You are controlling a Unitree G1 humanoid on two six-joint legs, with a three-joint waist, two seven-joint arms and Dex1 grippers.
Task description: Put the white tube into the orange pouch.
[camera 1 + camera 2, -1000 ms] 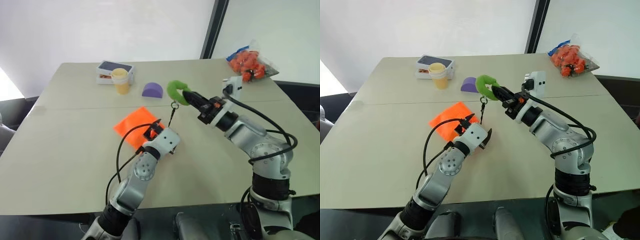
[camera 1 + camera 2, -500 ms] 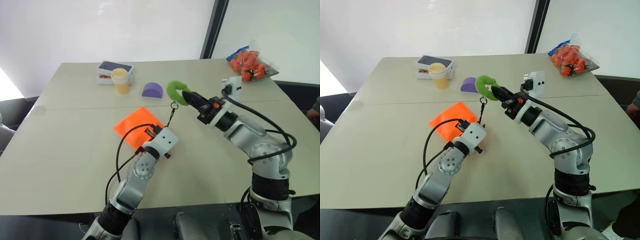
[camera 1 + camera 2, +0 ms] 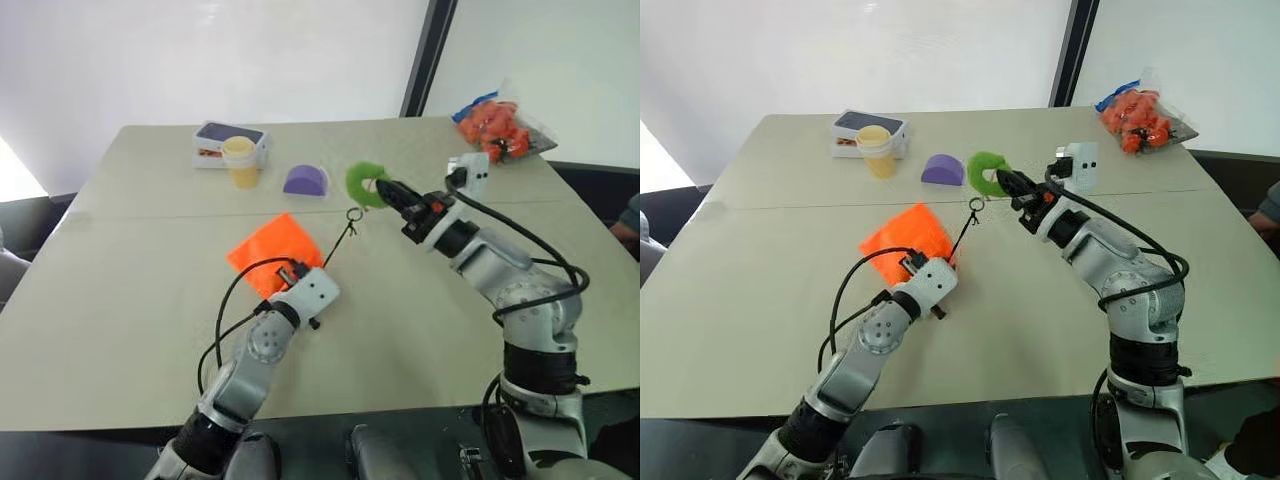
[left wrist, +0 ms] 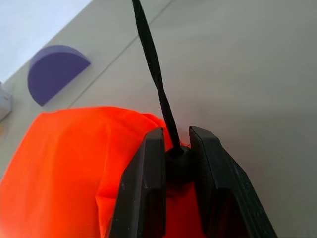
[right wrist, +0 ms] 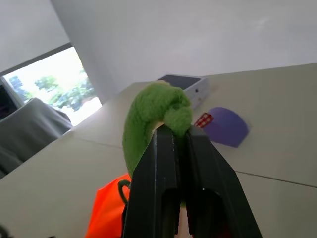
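Left gripper with its two black fingers closed nearly together on the small black fitting at the mouth of the orange pouch, where the black cord leaves the fabric; one second earlier these fingers stood spread wide above the same corner. The pouch lies flat on the table, spreading away from the left gripper on its far side.

Right gripper with its fingers pressed shut on the green ring at the cord's other end, held clear above the table. Compared with the earlier frame, the right gripper and ring sit farther from the left gripper and farther to the right, and the cord, which then hung down slack beneath the ring, now runs taut in a straight diagonal from the pouch mouth up to a small metal loop just below the ring.

The purple half-round block lies just beside the ring, on the side away from the right gripper. Beyond it stand the pale yellow cup and a flat box. The clear bag of orange-red pieces lies at the far corner, beyond the right gripper. The white tube cannot be made out.
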